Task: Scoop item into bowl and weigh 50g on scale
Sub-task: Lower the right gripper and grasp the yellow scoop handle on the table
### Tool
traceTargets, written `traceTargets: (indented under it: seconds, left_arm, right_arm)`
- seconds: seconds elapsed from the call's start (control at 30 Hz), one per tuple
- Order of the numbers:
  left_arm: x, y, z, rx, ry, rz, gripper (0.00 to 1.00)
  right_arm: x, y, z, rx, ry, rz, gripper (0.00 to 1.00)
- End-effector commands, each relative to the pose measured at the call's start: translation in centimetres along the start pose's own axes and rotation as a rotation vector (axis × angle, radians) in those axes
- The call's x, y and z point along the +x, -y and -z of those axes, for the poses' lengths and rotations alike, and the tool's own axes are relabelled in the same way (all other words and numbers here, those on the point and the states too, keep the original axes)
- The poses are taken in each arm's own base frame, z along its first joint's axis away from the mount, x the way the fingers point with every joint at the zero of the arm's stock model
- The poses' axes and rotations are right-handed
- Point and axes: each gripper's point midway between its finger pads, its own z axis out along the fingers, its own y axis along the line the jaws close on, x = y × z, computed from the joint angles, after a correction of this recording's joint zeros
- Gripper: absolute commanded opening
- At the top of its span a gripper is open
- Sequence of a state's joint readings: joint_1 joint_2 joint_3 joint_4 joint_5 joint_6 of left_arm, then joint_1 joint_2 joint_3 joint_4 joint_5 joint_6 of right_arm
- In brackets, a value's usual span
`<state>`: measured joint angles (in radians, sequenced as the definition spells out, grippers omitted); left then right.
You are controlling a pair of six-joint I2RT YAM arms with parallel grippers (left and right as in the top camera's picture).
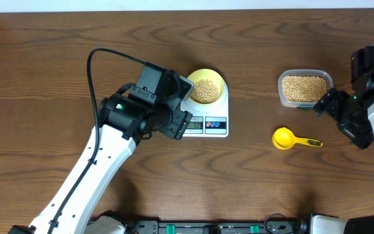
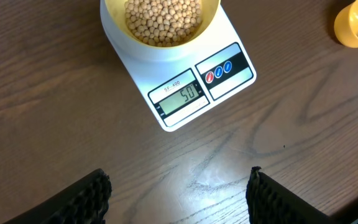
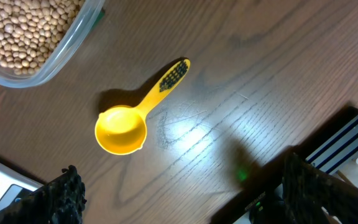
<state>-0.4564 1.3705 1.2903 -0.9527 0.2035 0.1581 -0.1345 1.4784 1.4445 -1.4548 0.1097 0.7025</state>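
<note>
The pale-yellow bowl (image 1: 206, 73) stands on the white scale (image 1: 208, 125) and holds a heap of tan beans (image 1: 205, 91). In the left wrist view the bowl (image 2: 112, 18), its beans (image 2: 163, 18) and the scale (image 2: 135, 68) lie ahead, and the LCD reads 50. My left gripper (image 1: 178, 108) is open and empty just left of the scale, its fingers (image 2: 179, 180) over bare table. My right gripper (image 1: 339, 118) is open and empty at the far right, its fingers (image 3: 185, 180) apart from the scoop.
A clear plastic tub (image 1: 305, 74) of beans (image 1: 304, 89) stands at the back right; it also shows in the right wrist view (image 3: 67, 56). A bright yellow scoop (image 1: 283, 138) lies empty on the table in front of it, also in the right wrist view (image 3: 122, 129).
</note>
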Motion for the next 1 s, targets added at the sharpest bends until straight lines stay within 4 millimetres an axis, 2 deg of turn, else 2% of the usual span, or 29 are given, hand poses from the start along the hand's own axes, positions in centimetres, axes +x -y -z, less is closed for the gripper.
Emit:
traceTargets:
  seconds: [0.0,0.13,0.23,0.5,0.7,0.97]
  left_arm:
    - [-0.1,0.0,0.5,-0.008,0.016,-0.013,0.73]
    - [-0.1,0.0,0.5,-0.008,0.016,-0.013,0.73]
    - [-0.1,0.0,0.5,-0.008,0.017,-0.013,0.73]
    - [-0.1,0.0,0.5,-0.008,0.016,-0.013,0.73]
    - [-0.1,0.0,0.5,-0.008,0.017,-0.013,0.73]
    - [-0.1,0.0,0.5,-0.008,0.016,-0.013,0.73]
  right_arm:
    - [-0.1,0.4,0.1,0.016,0.010,-0.028,0.99]
    - [-0.1,0.3,-0.1,0.013,0.007,-0.028,0.99]
    - [0.1,0.2,-1.0,0.014,-0.001,-0.027,0.99]
    - [2.2,0.6,-5.1,0.036,-0.079,-0.055,0.99]
    - [3.2,0.6,-8.0,0.032,-0.102,-0.066,0.99]
    - [3.9,0.4,-11.0,0.012,-0.101,-0.079,0.99]
